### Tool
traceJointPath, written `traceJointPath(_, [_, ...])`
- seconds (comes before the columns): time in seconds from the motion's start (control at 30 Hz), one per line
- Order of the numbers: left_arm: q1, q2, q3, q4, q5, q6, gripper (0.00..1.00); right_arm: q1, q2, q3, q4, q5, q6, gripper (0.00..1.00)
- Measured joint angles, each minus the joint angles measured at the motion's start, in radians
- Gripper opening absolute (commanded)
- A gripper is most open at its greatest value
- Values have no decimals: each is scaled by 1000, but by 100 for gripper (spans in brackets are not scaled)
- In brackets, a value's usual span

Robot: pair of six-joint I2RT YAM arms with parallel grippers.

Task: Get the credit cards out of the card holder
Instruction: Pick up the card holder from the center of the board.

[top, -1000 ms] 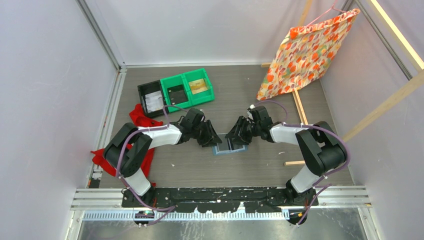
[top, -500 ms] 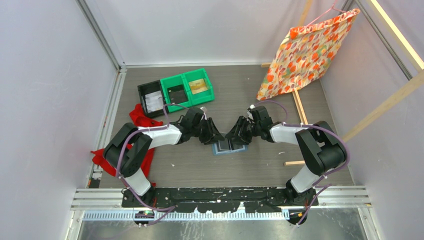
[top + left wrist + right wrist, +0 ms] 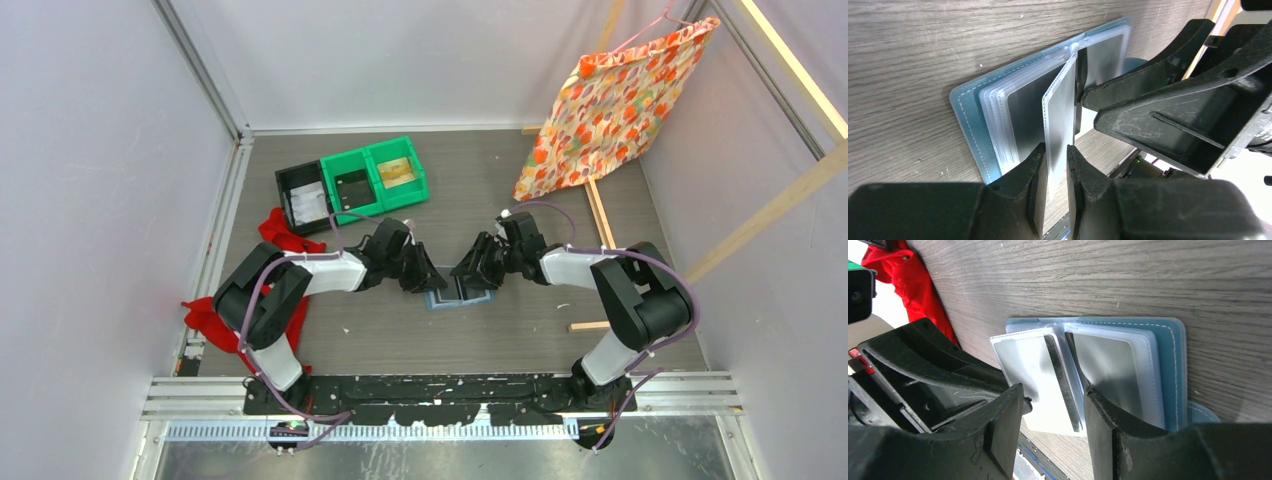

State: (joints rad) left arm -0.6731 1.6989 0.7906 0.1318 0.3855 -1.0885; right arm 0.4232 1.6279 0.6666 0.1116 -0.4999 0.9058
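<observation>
Table (image 3: 500, 180): dark grey wood grain, scuffed. Landmark is the card holder (image 3: 458, 296), lying open on the table between the two grippers, well in front of the bins.

Patterned orange cloth (image 3: 610, 100) hangs far right of and behind the holder. Red cloth (image 3: 285, 235) lies to its far left. Two green bins (image 3: 375, 177) and a black tray (image 3: 302, 195) sit behind and left of it.

Holder: light blue bifold, pale stitching along the rim, cover flat on the wood. Inside, a stack of clear plastic sleeves (image 3: 998, 107) fanned like pages. Dark grey cards (image 3: 1025, 117) show through the sleeves on both halves.

Left gripper (image 3: 1057, 165): fingers nearly together, pinching the bottom edge of one sleeve leaf (image 3: 1060, 107) that stands upright at the holder's spine; a pale grey card fills that leaf.

Right gripper (image 3: 1053, 405): fingers spread apart, straddling the raised leaf above the holder's fold; whether they touch it I cannot tell.
</observation>
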Motion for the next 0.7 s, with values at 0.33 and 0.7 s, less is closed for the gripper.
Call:
traceJointPath(0.33, [0,16,-8,37,33,-3,1,-35,-31,-39,21,-19,15,53])
traceJointPath(0.7, [40,-25,-98,165,159,-35,0,-116,-2,-172,308,-197,158,50])
